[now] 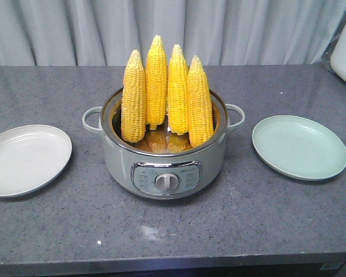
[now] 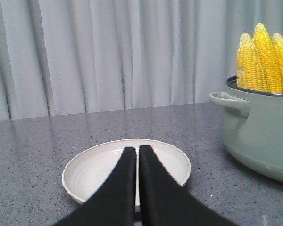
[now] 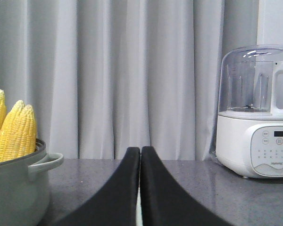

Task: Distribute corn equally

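Several cobs of yellow corn (image 1: pixel 167 92) stand upright, tips up, in a grey-green electric pot (image 1: pixel 164 161) at the middle of the counter. The same corn (image 2: pixel 264 59) shows at the right of the left wrist view and the corn (image 3: pixel 14 132) at the left of the right wrist view. A white plate (image 1: pixel 26 158) lies left of the pot, a pale green plate (image 1: pixel 300 147) right of it. My left gripper (image 2: pixel 137 149) is shut and is held level in front of the white plate (image 2: pixel 94 165), holding nothing. My right gripper (image 3: pixel 140 149) is shut with nothing in it. Neither gripper shows in the front view.
A white blender with a clear jug (image 3: pixel 257 113) stands at the back right of the dark speckled counter (image 1: pixel 173 231). The pot's side handles (image 1: pixel 92 120) stick out left and right. A grey curtain hangs behind. The counter's front edge runs along the bottom of the front view.
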`<state>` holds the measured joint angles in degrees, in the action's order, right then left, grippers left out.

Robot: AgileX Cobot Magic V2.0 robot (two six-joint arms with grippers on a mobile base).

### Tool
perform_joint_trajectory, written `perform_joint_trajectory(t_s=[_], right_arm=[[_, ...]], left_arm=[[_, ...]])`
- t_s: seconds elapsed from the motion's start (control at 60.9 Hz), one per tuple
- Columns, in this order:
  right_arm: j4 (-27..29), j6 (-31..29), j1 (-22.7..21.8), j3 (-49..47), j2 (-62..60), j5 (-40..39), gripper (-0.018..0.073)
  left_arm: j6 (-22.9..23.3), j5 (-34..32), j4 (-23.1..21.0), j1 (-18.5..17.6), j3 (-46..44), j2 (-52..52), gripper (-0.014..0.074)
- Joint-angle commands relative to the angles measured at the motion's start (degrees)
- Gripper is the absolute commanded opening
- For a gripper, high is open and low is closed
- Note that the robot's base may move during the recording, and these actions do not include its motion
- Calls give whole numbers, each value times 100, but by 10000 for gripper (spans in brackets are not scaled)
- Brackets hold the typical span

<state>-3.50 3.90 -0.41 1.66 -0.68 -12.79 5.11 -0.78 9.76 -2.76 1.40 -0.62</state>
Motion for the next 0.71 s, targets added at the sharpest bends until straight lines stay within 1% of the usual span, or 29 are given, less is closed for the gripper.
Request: perform_joint_trajectory(t_s=[0.0,0.033,0.099,0.181,0.263,0.361,0.427,0.493,0.559,0.69], right_arm=[[97,125,-9,-153,22,-205,-10],[103,111,-9,-298,78,73,-10],[96,77,-9,-620,212,593,-10],[96,65,-9,-1189,534,1230,-10],[84,65,-9,-1817,964,1918,-10],[56,60,-9,-2618,1598,2687,-10],[57,59,-9,-3180,2067,3203,-10],[57,46,-9,-3759,2512,3792,-10],[57,41,-9,-4285,3019,4382,-10],[63,41,-9,-5263,3942,5405,-10]], left_arm=[[87,-562,-43,-14,11,-87,-6],[178,-556,-113,-14,-38,-87,-6],[362,-337,-241,-14,-257,-50,-6],[467,168,-240,-7,-723,139,-6],[493,736,-222,-7,-1362,583,-6],[493,1274,-170,-7,-2324,1232,-6],[493,1452,-170,-7,-2907,1745,-6],[493,1777,-170,-7,-3599,2275,-6],[493,2222,-170,-7,-4272,2831,-6],[493,3340,-170,-7,-5704,3855,-6]])
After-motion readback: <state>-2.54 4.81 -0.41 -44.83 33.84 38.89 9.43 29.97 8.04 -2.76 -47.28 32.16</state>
